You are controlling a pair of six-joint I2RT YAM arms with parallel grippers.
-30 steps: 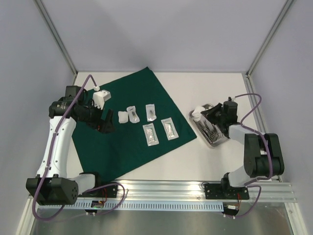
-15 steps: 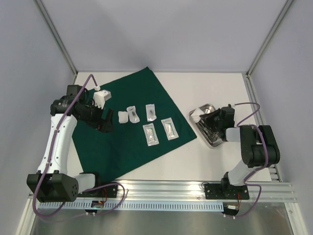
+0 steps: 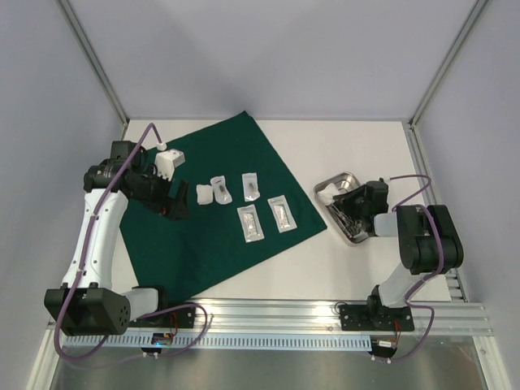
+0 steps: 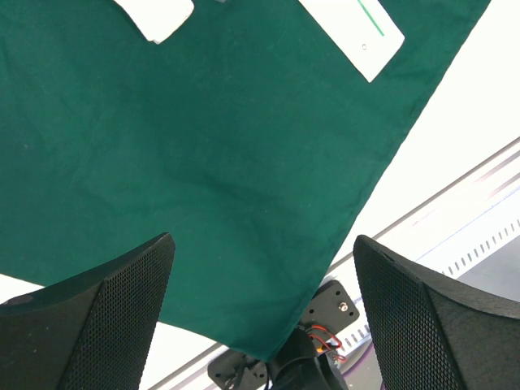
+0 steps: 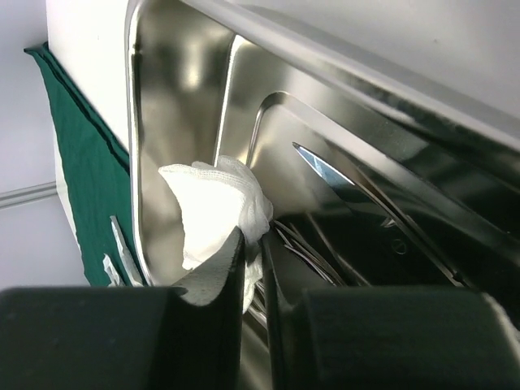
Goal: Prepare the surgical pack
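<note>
The dark green cloth (image 3: 219, 203) lies flat on the table's left half. Several clear pouches (image 3: 250, 222) and a white gauze piece (image 3: 203, 194) lie on it. My left gripper (image 3: 177, 210) hovers open and empty over the cloth's left part; the left wrist view shows the cloth (image 4: 203, 162) between its wide-apart jaws (image 4: 262, 244). The small steel tray (image 3: 351, 176) sits at the right. My right gripper (image 3: 345, 197) is low inside it. In the right wrist view its jaws (image 5: 253, 244) are shut on white gauze (image 5: 207, 203), beside metal instruments (image 5: 341, 175).
A pouch (image 4: 357, 32) and a gauze corner (image 4: 158, 15) show at the top of the left wrist view. The cloth's near corner hangs toward the metal rail (image 3: 325, 313) at the table's front edge. Enclosure walls and corner posts (image 3: 443, 65) ring the table.
My right arm has folded down and its gripper has dropped lower into the steel tray. The left arm and the things on the cloth have barely moved.
</note>
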